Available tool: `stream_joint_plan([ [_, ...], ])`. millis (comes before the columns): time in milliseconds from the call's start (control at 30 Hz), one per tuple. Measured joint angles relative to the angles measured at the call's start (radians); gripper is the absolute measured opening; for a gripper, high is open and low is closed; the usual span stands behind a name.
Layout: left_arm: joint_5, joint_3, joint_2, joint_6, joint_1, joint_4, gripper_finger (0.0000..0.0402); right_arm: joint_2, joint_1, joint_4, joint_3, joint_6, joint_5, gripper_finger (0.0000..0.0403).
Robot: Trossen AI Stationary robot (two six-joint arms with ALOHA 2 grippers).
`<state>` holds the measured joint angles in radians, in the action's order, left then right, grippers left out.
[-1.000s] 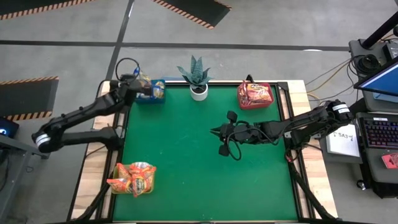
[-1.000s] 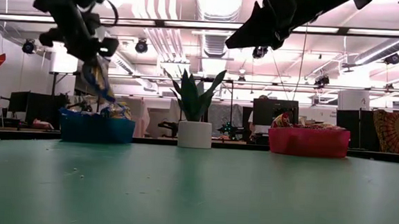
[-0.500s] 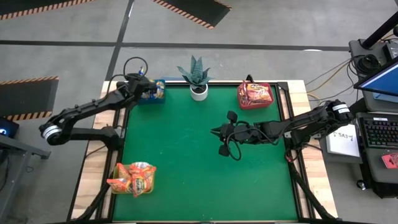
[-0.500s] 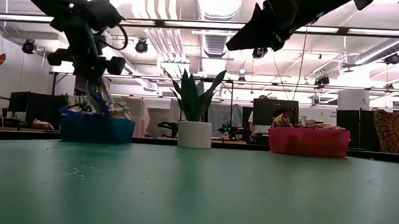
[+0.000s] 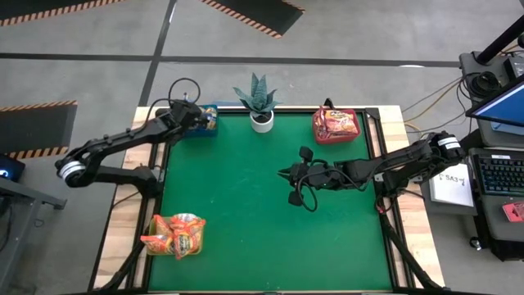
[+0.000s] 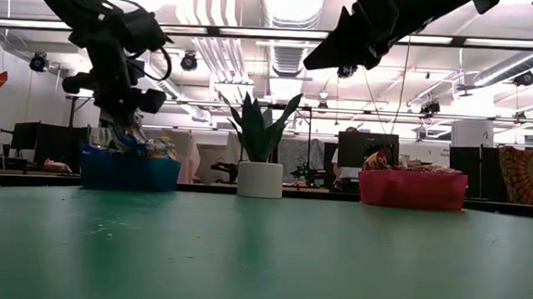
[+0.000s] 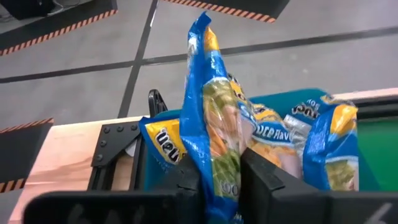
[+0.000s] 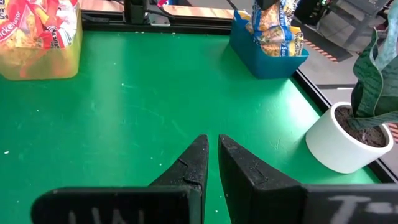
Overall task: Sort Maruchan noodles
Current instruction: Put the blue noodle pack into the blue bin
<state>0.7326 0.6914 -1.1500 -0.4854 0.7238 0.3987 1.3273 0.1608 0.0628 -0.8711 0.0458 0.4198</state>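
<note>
A blue bin [image 5: 205, 123] at the table's far left corner holds several blue-edged yellow noodle packets [image 7: 323, 143]. My left gripper [image 5: 196, 120] hangs just over this bin [image 6: 129, 171], shut on one more blue-edged yellow packet [image 7: 214, 106]. My right gripper [image 5: 281, 173] hovers shut over the green table's middle right, with nothing between its fingers [image 8: 199, 155]. A red bin [image 5: 336, 125] at the far right holds red packets. A yellow-green bin [image 5: 174, 235] at the near left holds orange and red packets. My left gripper pinches the packet's two flat faces [image 7: 219, 167] between its two fingers [image 7: 264, 180], near one end. It comes slanting down from the table's left side. The packet stands on edge and sticks out ahead of the fingers, its free end [image 6: 130, 139] up above the packets in the bin.
A potted plant in a white pot [image 5: 261, 120] stands at the far edge between the blue and red bins. The green mat [image 5: 270, 229] lies bare between the bins. Black frame rails [image 5: 164, 164] run along the table's sides.
My left gripper has gone down toward the blue bin and a little toward the table's right edge, tipping further downward. The packet it carries has come down closer to the packets in the bin.
</note>
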Motion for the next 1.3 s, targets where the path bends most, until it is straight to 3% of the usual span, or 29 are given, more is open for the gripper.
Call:
stream_joint_plan([
  [400, 0.006, 0.003, 0.085, 0.028, 0.000, 0.133, 0.0161, 0.000, 0.000, -0.003, 0.000, 0.005, 0.000, 0.0028],
  [667, -0.062, 0.145, 0.125, 0.043, -0.034, 0.300, 0.0200, 0.000, 0.000, -0.003, 0.000, 0.001, 0.000, 0.0028],
  [900, -0.039, 0.155, 0.106, 0.208, -0.075, 0.039, 0.0200, -0.001, 0.000, -0.003, 0.000, -0.004, 0.000, 0.0028],
  [1067, 0.035, 0.067, 0.060, 0.186, -0.040, -0.128, 0.0188, -0.001, 0.000, -0.007, 0.000, -0.004, 0.000, 0.0028],
  [1167, 0.061, -0.001, 0.026, 0.153, -0.024, -0.201, 0.0157, -0.001, 0.000, -0.007, 0.000, -0.004, 0.000, 0.0028],
  [1300, 0.061, -0.081, -0.016, 0.143, -0.023, -0.357, 0.0083, -0.001, 0.000, -0.007, 0.001, -0.011, 0.000, 0.0028],
])
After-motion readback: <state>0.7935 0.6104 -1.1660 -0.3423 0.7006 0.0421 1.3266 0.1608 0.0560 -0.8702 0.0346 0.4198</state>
